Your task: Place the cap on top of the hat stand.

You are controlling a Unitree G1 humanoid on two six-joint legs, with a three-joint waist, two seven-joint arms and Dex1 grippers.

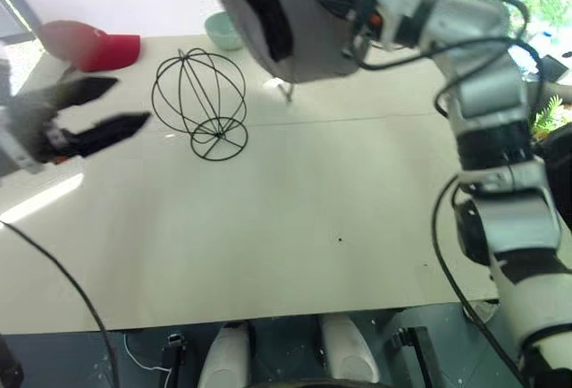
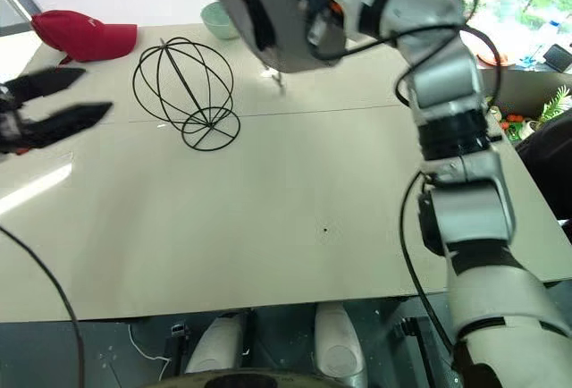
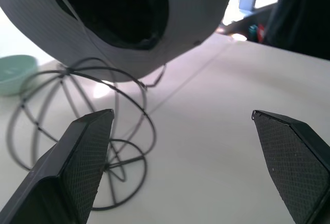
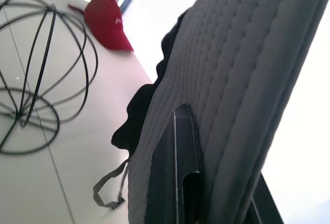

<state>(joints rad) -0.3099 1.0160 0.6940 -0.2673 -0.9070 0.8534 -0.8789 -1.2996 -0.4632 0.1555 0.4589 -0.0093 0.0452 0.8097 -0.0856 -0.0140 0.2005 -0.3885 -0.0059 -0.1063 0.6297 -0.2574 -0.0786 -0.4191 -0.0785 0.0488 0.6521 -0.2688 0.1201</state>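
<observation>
A black fingers [image 4: 178, 172] pair pinches the grey cap [image 4: 242, 95], with the hat stand [image 4: 38, 74] near a red cap [image 4: 107, 21].

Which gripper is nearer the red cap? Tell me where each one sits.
Left. The left gripper, open, hovers just in front of the red cap at the table's far left. The right gripper is shut on the grey cap, raised beyond the hat stand.

Grey cap [image 1: 286, 12] is hanging in the right gripper [image 1: 344, 8] above the table's [image 1: 313, 227] far side, just right of & higher than the hat stand [image 1: 201, 102]. Left gripper [image 1: 107, 106] is hovering w/ fingers spread at the stand's left. Red cap [image 1: 89, 46] & green bowl [image 1: 223, 29] are sitting behind; near half is lying bare.
</observation>
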